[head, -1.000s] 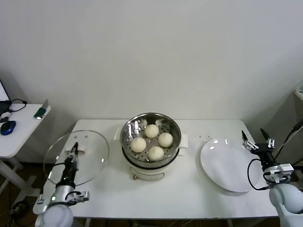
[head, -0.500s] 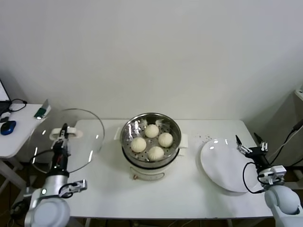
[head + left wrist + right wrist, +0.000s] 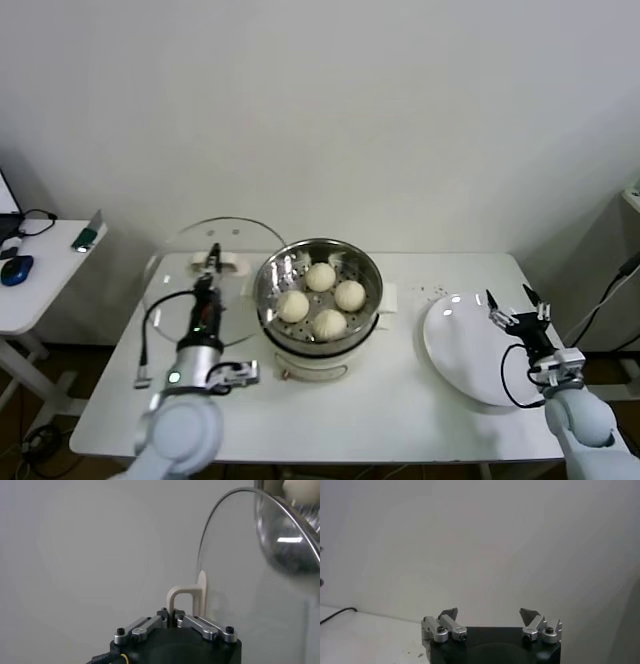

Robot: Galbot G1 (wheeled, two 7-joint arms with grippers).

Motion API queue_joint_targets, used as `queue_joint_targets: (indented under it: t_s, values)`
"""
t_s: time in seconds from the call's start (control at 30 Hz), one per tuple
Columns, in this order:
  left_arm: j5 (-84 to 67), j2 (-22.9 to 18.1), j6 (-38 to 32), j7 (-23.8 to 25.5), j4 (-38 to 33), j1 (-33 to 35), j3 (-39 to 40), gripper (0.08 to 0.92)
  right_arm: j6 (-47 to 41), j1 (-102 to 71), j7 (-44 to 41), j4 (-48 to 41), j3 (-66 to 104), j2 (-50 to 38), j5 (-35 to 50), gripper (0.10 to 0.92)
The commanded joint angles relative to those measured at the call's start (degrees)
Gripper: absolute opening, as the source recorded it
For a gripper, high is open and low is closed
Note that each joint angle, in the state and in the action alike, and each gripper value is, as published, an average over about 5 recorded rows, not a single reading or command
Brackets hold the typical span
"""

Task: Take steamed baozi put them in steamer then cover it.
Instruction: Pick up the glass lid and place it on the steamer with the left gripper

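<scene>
Several cream-white steamed baozi lie in the shiny steel steamer, which sits on its cream pot base at the table's middle. My left gripper is shut on the white handle of the round clear glass lid. It holds the lid raised and tilted on edge just left of the steamer, its rim close to the steel wall. The lid's glass fills much of the left wrist view, with the steamer behind it. My right gripper stands open and empty over the white plate's right part.
An empty white plate lies on the table's right side. A few dark crumbs dot the table behind it. A side table with a blue mouse stands at the far left.
My left gripper has lifted the lid off the table's left side and carried it right, tilted on edge, up to the steamer. My right gripper has drifted left over the plate.
</scene>
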Motion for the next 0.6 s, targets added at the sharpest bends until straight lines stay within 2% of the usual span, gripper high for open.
queue_joint_targets:
  t_s: [0.03,0.3,0.6]
  values:
    - [6.98,-8.24,6.42,10.67,5.82,-13.5,19.28,0.147,0.05,1.3,-0.03,-2.29,-0.72,0.47,-1.31,0.823]
    - [9.26,-17.85,6.42,10.68,14.13,-15.86,19.64,0.147,0.25,1.58,-0.02,-3.28,-0.31,0.69,-1.98,0.823]
    - [10.45,-22.51,6.42,10.17,20.35,-16.16,18.2,0.147,0.48,1.73,-0.03,-3.4,-0.06,1.04,-2.66,0.823]
